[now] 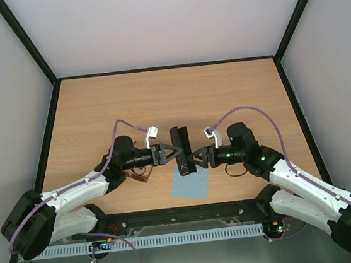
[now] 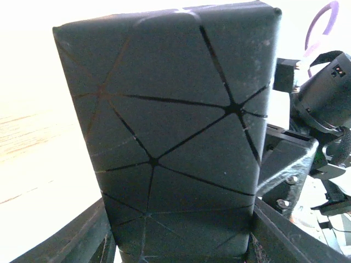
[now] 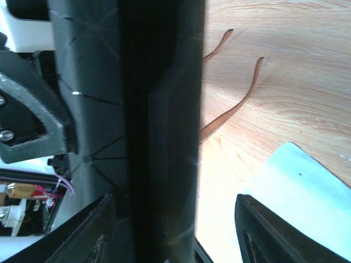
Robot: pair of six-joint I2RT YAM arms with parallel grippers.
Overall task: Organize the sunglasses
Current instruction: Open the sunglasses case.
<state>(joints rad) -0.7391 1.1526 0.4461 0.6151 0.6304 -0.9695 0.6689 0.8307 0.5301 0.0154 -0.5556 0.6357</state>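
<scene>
The black case (image 1: 181, 150) with its crackle pattern is held up off the table at the centre. My left gripper (image 1: 169, 152) is shut on it from the left; in the left wrist view the case (image 2: 170, 137) fills the span between both fingers (image 2: 277, 233). My right gripper (image 1: 197, 159) reaches the case from the right and stands open. In the right wrist view the case (image 3: 148, 126) lies against its left finger (image 3: 82, 230), with a wide gap to the other. The brown sunglasses (image 1: 141, 176) lie mostly hidden under my left arm, and their thin temple arms (image 3: 233, 107) show on the wood.
The light blue cloth (image 1: 190, 184) lies flat just in front of the case, near the table's front edge, and its corner shows as the cloth (image 3: 307, 192) in the right wrist view. Black rails border the wooden table (image 1: 222, 94) on all sides.
</scene>
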